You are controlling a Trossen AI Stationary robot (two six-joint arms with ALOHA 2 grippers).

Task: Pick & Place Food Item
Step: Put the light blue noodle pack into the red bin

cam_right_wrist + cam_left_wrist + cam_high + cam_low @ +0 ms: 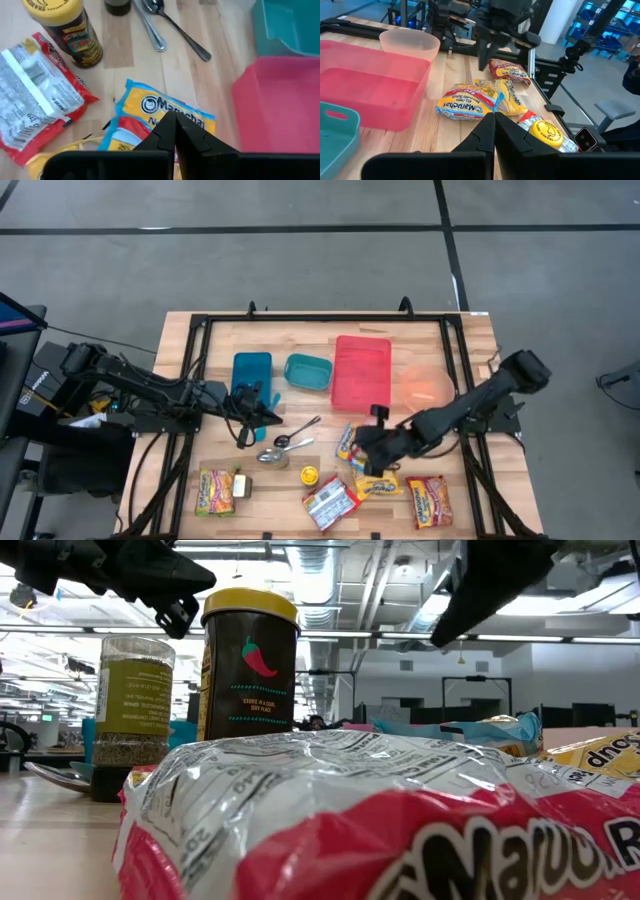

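Note:
A blue-and-yellow ramen packet (346, 442) lies flat on the wooden table (230, 340), also in the right wrist view (165, 112) and the left wrist view (466, 104). My right gripper (368, 442) hovers just above it, fingers shut and empty (175, 125). My left gripper (264, 413) is shut and empty (494, 131), raised over the table near the blue container (251, 375). Other packets lie near the front: yellow (378, 485), red (428, 500), red-and-white (330, 502) and one at the left (217, 490).
A teal tub (308, 372), a red bin (361, 370) and a pink bowl (427, 385) stand along the far side. Two spoons (298, 435), a yellow-lidded spice jar (310, 475) and a second jar (272, 457) sit between the arms.

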